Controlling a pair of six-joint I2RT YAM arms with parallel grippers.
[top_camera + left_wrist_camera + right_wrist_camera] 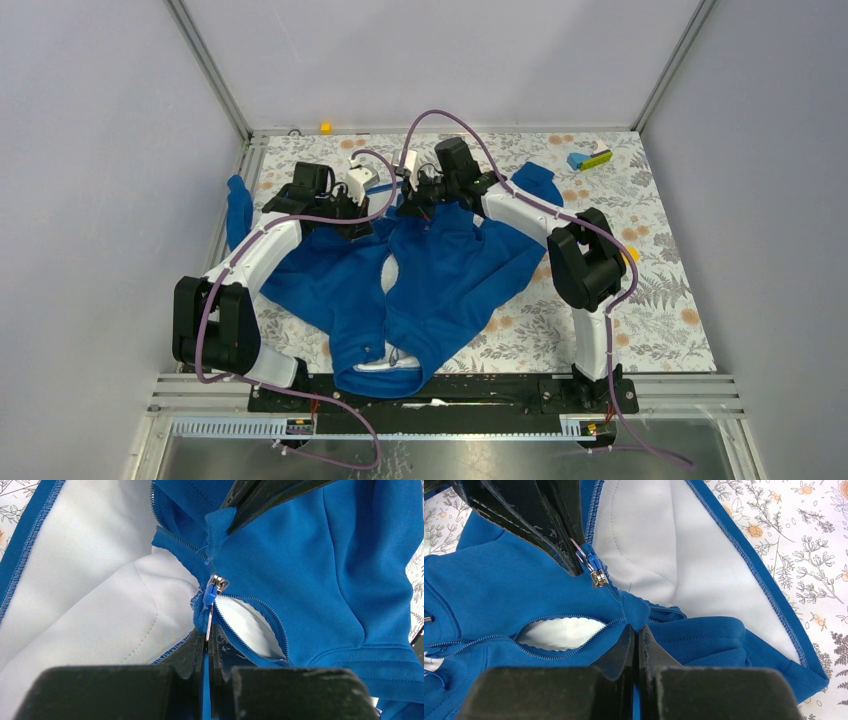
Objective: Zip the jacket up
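Soft, limp blue jacket [440, 270] spread on the tabletop [660, 290] between the arms. The left gripper [207, 632] pinches the zipper pull [214, 587]. The right gripper [635, 630] is clamped on fabric at the zipper's end. The cloth probably bunches easily, so tension it and draw by the pull.

The lower end of the silver metal zipper pull [209, 615] on the large royal-blue fabric jacket [310, 570] is hidden between the fingers of the black left gripper [206, 632]. Seen from overhead, one jacket sleeve passes under the white left arm [262, 245]. Beyond the jacket, a tiny yellow object [325, 127] is too small to identify.
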